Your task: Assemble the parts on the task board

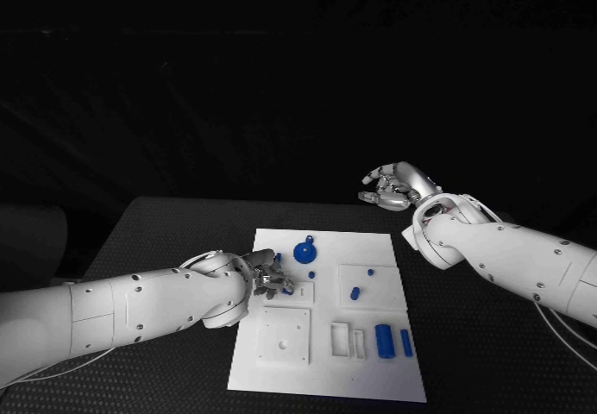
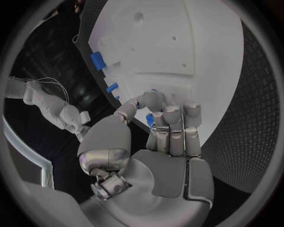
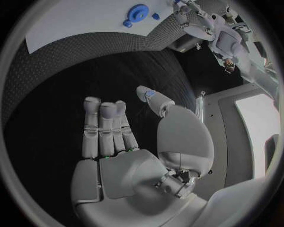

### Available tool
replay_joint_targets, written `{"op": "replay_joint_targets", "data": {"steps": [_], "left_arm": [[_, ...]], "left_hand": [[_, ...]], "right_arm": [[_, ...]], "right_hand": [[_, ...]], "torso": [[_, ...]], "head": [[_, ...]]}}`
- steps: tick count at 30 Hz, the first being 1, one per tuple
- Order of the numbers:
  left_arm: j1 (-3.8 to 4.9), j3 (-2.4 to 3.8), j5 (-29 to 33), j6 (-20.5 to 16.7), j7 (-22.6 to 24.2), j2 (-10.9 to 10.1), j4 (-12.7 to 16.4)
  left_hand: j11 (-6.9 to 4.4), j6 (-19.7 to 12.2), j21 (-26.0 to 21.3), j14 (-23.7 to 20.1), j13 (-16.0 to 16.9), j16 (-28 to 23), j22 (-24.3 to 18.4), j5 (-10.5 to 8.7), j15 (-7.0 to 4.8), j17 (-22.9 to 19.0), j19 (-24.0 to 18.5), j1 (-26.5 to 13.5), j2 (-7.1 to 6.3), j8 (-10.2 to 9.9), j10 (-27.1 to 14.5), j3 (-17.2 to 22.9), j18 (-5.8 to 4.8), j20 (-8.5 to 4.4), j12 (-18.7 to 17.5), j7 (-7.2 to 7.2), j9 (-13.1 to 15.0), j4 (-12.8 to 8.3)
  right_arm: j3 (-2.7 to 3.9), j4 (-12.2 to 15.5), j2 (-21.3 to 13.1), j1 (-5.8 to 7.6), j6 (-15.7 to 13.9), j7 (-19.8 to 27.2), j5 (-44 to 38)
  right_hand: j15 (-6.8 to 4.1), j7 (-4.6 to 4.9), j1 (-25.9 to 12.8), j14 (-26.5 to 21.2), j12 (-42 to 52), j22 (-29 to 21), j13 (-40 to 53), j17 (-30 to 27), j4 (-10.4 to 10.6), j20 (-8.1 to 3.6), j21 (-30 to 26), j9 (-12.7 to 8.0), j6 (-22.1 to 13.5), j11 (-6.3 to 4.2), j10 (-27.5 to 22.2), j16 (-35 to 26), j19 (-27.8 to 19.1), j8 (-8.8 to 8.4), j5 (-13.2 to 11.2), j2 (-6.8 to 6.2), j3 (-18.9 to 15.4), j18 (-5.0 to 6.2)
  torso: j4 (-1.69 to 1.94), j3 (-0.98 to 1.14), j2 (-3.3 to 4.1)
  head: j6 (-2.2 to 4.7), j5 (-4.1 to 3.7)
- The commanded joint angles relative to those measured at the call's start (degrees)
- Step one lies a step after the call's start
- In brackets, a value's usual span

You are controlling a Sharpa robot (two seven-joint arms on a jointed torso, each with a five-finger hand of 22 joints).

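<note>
The white task board (image 1: 329, 379) lies mid-table. My left hand (image 1: 264, 274) rests at the board's left edge (image 2: 195, 47), fingers curled, pinching a small blue part (image 2: 150, 119) between thumb and fingers. My right hand (image 1: 399, 185) hangs above the table beyond the board's far right corner, holding nothing, thumb apart from the fingers (image 3: 106, 127). A round blue disc (image 1: 304, 252) (image 3: 138, 12) lies near the board's far end, with small blue pegs (image 1: 355, 293) near the middle. Two blue cylinders (image 1: 385, 341) (image 2: 97, 59) stand side by side at the near right.
The board has recessed white square and slot-shaped pockets (image 1: 285, 335) on its near half. Black textured table (image 1: 162, 241) surrounds the board, with open room on both sides. My right forearm (image 1: 510, 254) crosses above the table right of the board.
</note>
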Motion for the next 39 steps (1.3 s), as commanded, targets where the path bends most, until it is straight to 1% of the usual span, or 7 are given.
{"op": "replay_joint_targets", "data": {"steps": [1,8,13,20,24,27,39], "left_arm": [[-0.18,-0.07,-0.4,-0.9,-0.3,0.0,0.2],[-0.21,-0.07,-0.4,-1.3,-0.2,0.0,0.1],[-0.21,-0.07,-0.4,0.6,-0.5,0.1,0.1],[-0.21,-0.07,-0.4,1.3,-0.7,0.2,-0.1],[-0.21,-0.08,-0.8,1.4,-0.7,0.3,-0.3],[-0.21,-0.08,-1.2,1.4,-0.7,0.5,-0.4],[-0.21,-0.08,-2.6,3.2,-0.8,1.1,-0.6]], "left_hand": [[-1.65,9.5,0.3,0.6,-0.1,0.3,1.0,0.24,-1.42,-0.1,0.4,0.2,0.72,0.3,-1.9,0.3,0.85,-6.57,0.4,-6.47,12.4,0.0],[-1.67,9.5,0.4,0.6,-0.2,0.4,1.0,0.35,-1.44,-0.2,0.4,0.1,0.85,0.3,-2.0,0.4,0.88,-6.59,0.5,-6.5,12.4,-0.1],[-1.69,9.5,0.4,0.6,-0.2,0.5,1.1,0.37,-1.45,-0.2,0.4,0.1,0.85,0.4,-2.0,0.4,0.88,-6.59,0.6,-6.51,12.5,-0.1],[-1.68,9.5,0.5,0.6,-0.2,0.6,1.1,0.22,-1.46,-0.3,0.4,0.0,0.8,0.4,-2.0,0.4,0.89,-6.59,0.7,-6.5,12.5,-0.1],[-1.68,9.5,0.5,0.5,-0.3,0.7,1.1,-0.3,-1.49,-0.4,0.4,0.0,0.64,0.4,-2.1,0.4,0.91,-6.59,0.9,-6.51,12.6,-0.1],[-1.7,9.6,0.7,0.5,-0.4,1.0,1.0,-1.42,-1.53,-0.6,0.4,0.0,0.5,0.6,-2.0,0.5,0.95,-6.6,1.4,-6.56,12.8,0.0],[-1.83,9.9,0.9,0.7,-0.5,1.6,1.1,-1.55,-1.59,-0.7,0.6,0.0,0.53,0.9,-1.9,0.6,0.99,-6.62,2.1,-6.7,13.0,0.0]], "right_arm": [[0.03,0.1,0.0,0.01,0.5,0.2,0.0],[0.03,0.2,0.0,0.01,0.6,0.1,0.0],[0.03,0.2,0.0,0.01,0.8,-0.1,0.0],[0.03,0.2,0.0,0.01,0.9,-0.1,0.0],[0.03,0.2,0.1,0.01,0.9,-0.1,0.0],[0.03,0.2,0.1,0.01,0.9,-0.1,0.0],[0.03,0.2,0.1,0.01,1.0,-0.1,-0.1]], "right_hand": [[0.07,0.41,0.1,-0.3,0.3,0.1,-0.1,-0.1,0.0,0.18,-0.3,0.1,0.1,-0.04,-0.4,0.2,-0.1,0.04,0.4,0.49,-0.4,3.04],[0.07,0.42,0.1,-0.3,0.4,0.1,-0.1,-0.1,0.1,0.19,-0.4,0.1,0.1,-0.04,-0.4,0.2,-0.1,0.05,0.5,0.51,-0.4,3.04],[0.07,0.42,0.1,-0.4,0.4,0.1,-0.2,-0.1,0.1,0.19,-0.4,0.1,0.1,-0.04,-0.4,0.2,-0.1,0.05,0.5,0.52,-0.5,3.04],[0.08,0.42,0.1,-0.4,0.4,0.1,-0.2,-0.1,0.1,0.2,-0.4,0.1,0.1,-0.04,-0.4,0.3,-0.1,0.06,0.7,0.53,-0.5,3.04],[0.08,0.42,0.1,-0.4,0.5,0.2,-0.3,-0.1,0.1,0.2,-0.4,0.1,0.1,-0.04,-0.4,0.3,-0.1,0.07,0.8,0.55,-0.5,3.04],[0.08,0.41,0.0,-0.4,0.5,0.2,-0.3,-0.2,0.1,0.2,-0.4,0.1,0.1,-0.04,-0.4,0.3,-0.1,0.08,0.9,0.56,-0.5,3.04],[0.07,0.41,0.0,-0.4,0.6,0.2,-0.5,-0.2,0.1,0.2,-0.5,0.1,0.1,-0.04,-0.5,0.3,-0.1,0.1,1.3,0.58,-0.5,3.04]], "torso": [[0.02,-0.05,0.0],[0.01,-0.02,0.01],[0.01,-0.01,0.0],[-0.01,0.01,-0.01],[-0.02,0.02,0.0],[-0.01,0.01,0.02],[-0.05,0.03,0.01]], "head": [[-0.03,-0.03],[0.08,-0.04],[0.1,0.0],[0.05,0.06],[0.1,0.08],[0.14,0.1],[0.1,0.2]]}}
